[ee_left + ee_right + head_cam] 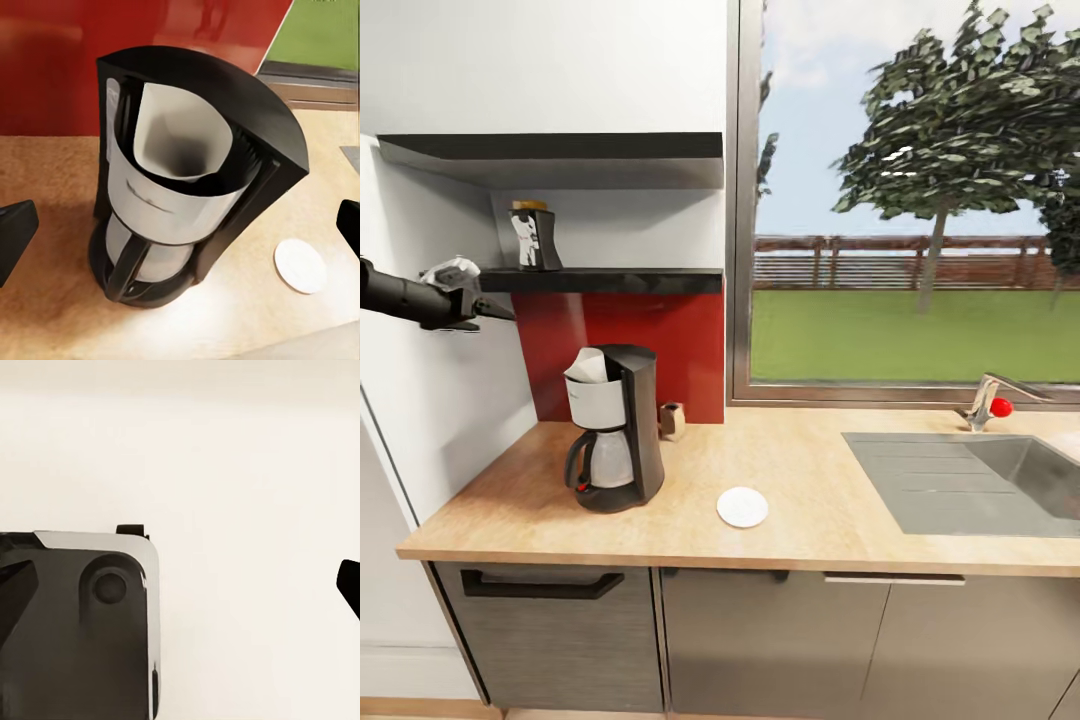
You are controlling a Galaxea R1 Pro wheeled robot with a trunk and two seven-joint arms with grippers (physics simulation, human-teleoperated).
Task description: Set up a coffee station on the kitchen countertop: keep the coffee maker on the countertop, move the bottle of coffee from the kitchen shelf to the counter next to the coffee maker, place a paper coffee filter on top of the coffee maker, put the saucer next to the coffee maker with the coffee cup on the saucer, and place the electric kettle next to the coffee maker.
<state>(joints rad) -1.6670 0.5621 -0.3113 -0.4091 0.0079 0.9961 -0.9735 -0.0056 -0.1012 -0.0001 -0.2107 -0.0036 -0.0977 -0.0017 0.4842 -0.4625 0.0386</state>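
While the left gripper [488, 310] hangs at the far left, level with the kitchen shelf [600, 280], its fingers stand apart and hold nothing; the left wrist view shows both fingertips [16, 236] wide at the picture's edges. This height suits a reach for the bottle of coffee [534, 236], which stands on the shelf just right of the gripper and not yet on the counter.

Below the shelf, the coffee maker [612, 428] stands on the kitchen countertop [800, 470] near its left end. A paper coffee filter [180, 139] already sits in its open top. The saucer [742, 507] lies flat to the right of the machine, apart from it, with no cup on it. A small brown object [672, 420] behind the machine is too small to identify.

The right gripper [180, 592] shows dark tips at both picture edges, so its fingers appear spread. It faces a plain pale surface, with a grey housing [75, 622] beside it that cannot be identified.
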